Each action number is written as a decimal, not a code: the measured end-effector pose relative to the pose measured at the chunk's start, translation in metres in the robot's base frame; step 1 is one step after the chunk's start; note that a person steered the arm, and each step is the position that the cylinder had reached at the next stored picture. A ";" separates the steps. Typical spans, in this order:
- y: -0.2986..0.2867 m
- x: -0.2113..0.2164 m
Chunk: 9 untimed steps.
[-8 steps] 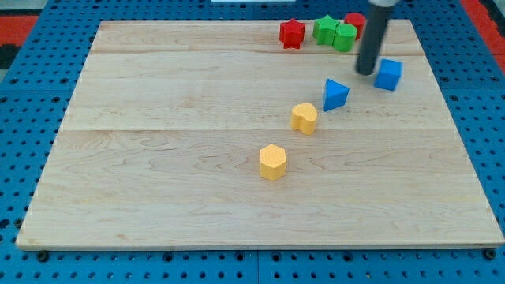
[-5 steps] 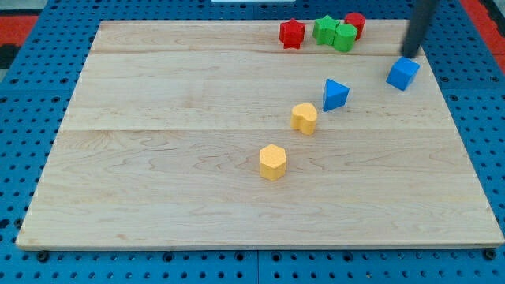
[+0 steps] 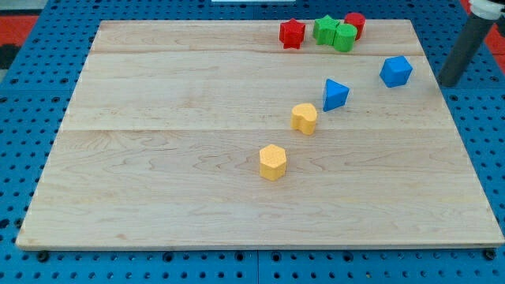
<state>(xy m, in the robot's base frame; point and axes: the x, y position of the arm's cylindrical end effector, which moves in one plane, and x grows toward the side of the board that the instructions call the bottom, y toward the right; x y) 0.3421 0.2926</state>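
My tip (image 3: 450,82) is at the view's right, at the wooden board's (image 3: 158,158) right edge, apart from every block. Nearest to it is the blue cube (image 3: 395,71), a short way to its left. A blue triangular block (image 3: 334,94) lies further left and lower. Below that sit a yellow heart-like block (image 3: 304,117) and a yellow hexagonal block (image 3: 272,162). Along the top edge stand a red star block (image 3: 292,33), two green blocks (image 3: 325,30) (image 3: 344,37) touching each other, and a red block (image 3: 355,24) behind them.
The board lies on a blue pegboard surface (image 3: 489,158) that surrounds it on all sides. A red area shows at the view's top left corner (image 3: 20,20).
My tip swung from the blue cube's left, around above it, to the board's right edge. The blue cube shifted a little to the right and turned. Other blocks stayed put.
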 end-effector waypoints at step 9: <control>0.017 -0.021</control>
<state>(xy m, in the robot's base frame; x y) 0.3213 0.3099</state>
